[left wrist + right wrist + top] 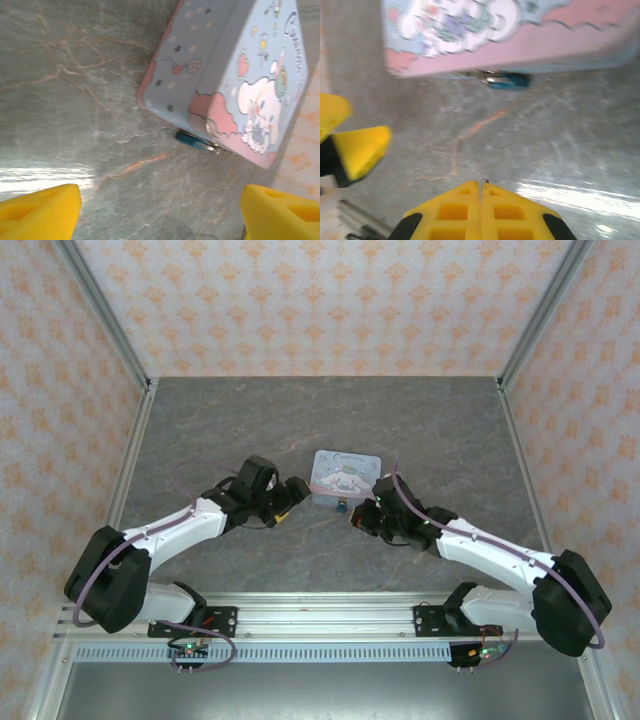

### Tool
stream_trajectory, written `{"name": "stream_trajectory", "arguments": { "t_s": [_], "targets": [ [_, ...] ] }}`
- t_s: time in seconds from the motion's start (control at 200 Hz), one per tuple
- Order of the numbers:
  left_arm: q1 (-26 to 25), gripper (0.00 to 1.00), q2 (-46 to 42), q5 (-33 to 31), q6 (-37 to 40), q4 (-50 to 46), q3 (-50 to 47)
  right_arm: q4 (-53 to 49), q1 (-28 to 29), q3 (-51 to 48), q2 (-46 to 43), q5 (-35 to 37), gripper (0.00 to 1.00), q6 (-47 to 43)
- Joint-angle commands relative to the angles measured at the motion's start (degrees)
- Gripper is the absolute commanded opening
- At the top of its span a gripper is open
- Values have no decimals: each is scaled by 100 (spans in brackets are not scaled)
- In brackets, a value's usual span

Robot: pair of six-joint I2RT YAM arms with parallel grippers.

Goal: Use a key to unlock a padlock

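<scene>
Hardly begun: the padlock (507, 80) lies unheld against the tin (520, 40), the right gripper (481, 187) is pinched shut on what seems the key (485, 180), and the left gripper (160, 210) gapes empty.

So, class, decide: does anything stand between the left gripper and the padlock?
Nothing visible does. Bare table lies between the open left gripper and the teal padlock, which lies right beside the cartoon-printed tin.
</scene>
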Motion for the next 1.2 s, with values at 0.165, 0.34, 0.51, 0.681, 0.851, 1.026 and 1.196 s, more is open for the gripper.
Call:
{"name": "stream_trajectory", "arguments": {
  "t_s": [0.165, 0.34, 0.51, 0.681, 0.851, 1.026, 1.196],
  "targets": [
    [-411, 73, 290, 454, -1257, 1743, -87, 894, -199, 20, 23, -50, 0, 391],
    [-620, 57, 389, 455, -1876, 2692, -160, 640, -187, 70, 32, 921, 0, 958],
    [-674, 41, 475, 552, -1986, 2874, -109, 32, 80, 424, -30, 2141, 0, 1358],
    [-683, 32, 611, 594, -1962, 2903, -92, -525, 548, 759, 87, 3246, 0, 1920],
    [-757, 28, 795, 656, -2008, 3078, -36, -583, 731, 982, 413, 3484, 0, 2197],
    [-797, 28, 829, 604, -1998, 3054, -8, -339, 751, 1048, 600, 3333, 0, 2192],
    [-797, 28, 795, 573, -1977, 3006, 9, -157, 750, 1012, 618, 3198, 0, 2097]
  ]
}}
